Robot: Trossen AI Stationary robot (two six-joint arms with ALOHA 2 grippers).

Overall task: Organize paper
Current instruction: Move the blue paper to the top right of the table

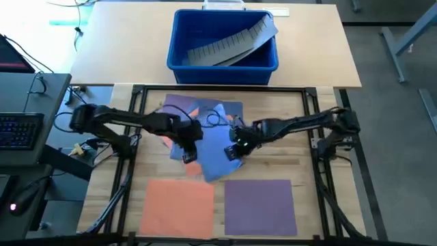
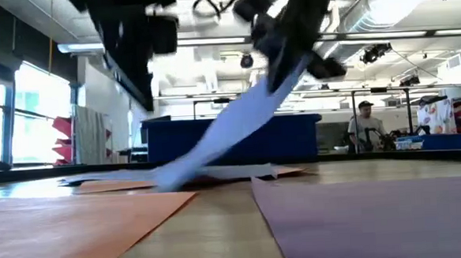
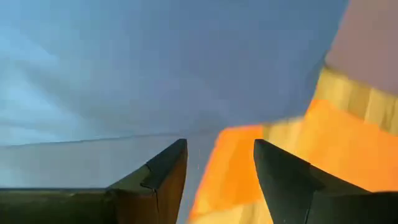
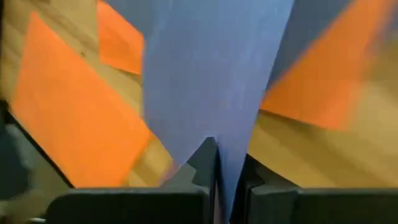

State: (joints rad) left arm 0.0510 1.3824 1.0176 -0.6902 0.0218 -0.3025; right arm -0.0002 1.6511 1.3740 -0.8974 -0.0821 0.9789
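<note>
Blue paper (image 4: 205,81) is held pinched at one corner in the right gripper (image 4: 217,180), its far edge trailing down onto the mixed pile (image 1: 205,119). Just beside it, the left gripper (image 3: 217,180) is seen narrowly parted, empty. Tearing or slipping could be caused by dragging. Beyond, wooden table (image 1: 311,160), blue bin (image 1: 222,41), workshop.

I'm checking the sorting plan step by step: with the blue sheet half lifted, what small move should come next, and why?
Probably the right pincer, shut on the blue sheet, should raise it a little more. In the low view the sheet's lower end rests on the mixed pile, so it isn't free yet. The left pincer is open over the pile.
</note>
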